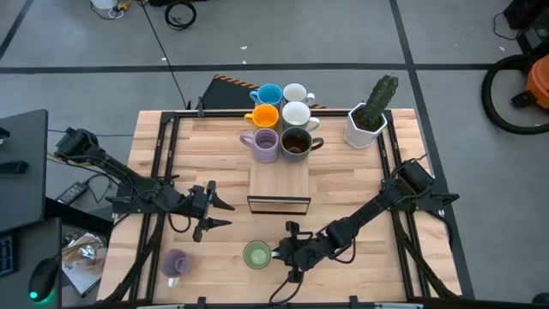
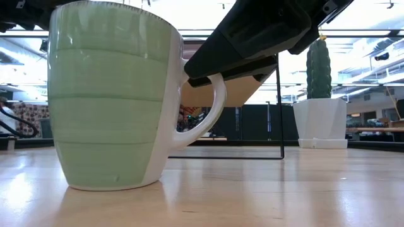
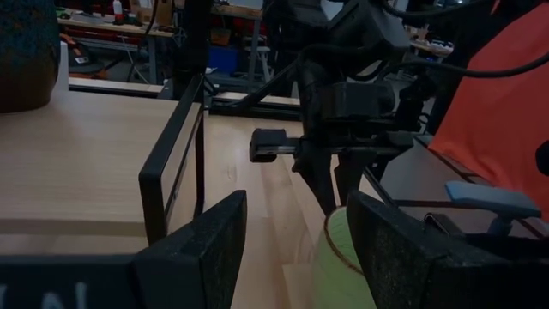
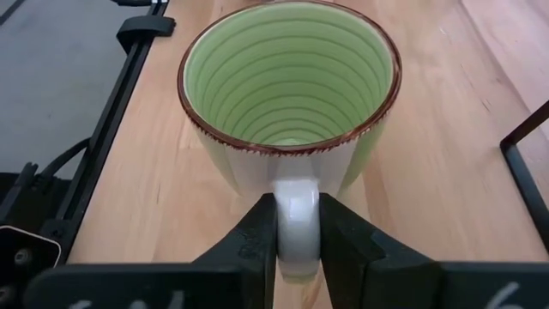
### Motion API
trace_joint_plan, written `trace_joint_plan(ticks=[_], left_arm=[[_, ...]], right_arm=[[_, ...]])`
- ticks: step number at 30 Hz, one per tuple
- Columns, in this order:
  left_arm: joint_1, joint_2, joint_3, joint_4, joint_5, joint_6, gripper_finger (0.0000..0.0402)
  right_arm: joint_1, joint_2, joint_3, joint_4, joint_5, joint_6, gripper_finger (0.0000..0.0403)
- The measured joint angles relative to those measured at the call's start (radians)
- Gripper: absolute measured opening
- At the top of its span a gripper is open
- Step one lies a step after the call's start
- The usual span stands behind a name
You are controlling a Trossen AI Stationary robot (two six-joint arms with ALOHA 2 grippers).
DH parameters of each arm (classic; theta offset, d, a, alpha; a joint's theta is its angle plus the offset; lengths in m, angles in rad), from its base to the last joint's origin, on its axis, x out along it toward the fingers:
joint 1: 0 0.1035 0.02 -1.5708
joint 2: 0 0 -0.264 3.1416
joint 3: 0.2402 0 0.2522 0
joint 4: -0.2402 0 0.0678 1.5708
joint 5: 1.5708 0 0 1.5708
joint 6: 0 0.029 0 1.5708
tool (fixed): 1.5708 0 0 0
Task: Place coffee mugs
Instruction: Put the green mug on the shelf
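With my right hand (image 4: 296, 236) clamped on the white handle of the green mug (image 4: 290, 94), the mug stands upright on the wooden table (image 1: 343, 184) at six o'clock, its glazed ribbed inside ringed by a brown rim. My left hand (image 1: 214, 215) waits open at eight o'clock.

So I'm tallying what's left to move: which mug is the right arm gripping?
The green mug, at the table's near edge. The right gripper has its fingers shut on its white handle; the lavender mug beside it stands untouched, the rest sit clustered far off.
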Motion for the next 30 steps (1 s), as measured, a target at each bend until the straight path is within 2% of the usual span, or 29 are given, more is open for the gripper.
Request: trace_joint_plan(ticks=[20,30], left_arm=[[0.000,0.000,0.000,-0.008,0.000,-0.020,0.0208],[0.000,0.000,0.000,-0.021,0.000,-0.020,0.0208]], right_arm=[[-0.004,-0.033,-0.002,-0.048,-0.037,-0.040,0.0072],[-0.004,-0.107,-0.002,-0.115,0.019,-0.072,0.0072]])
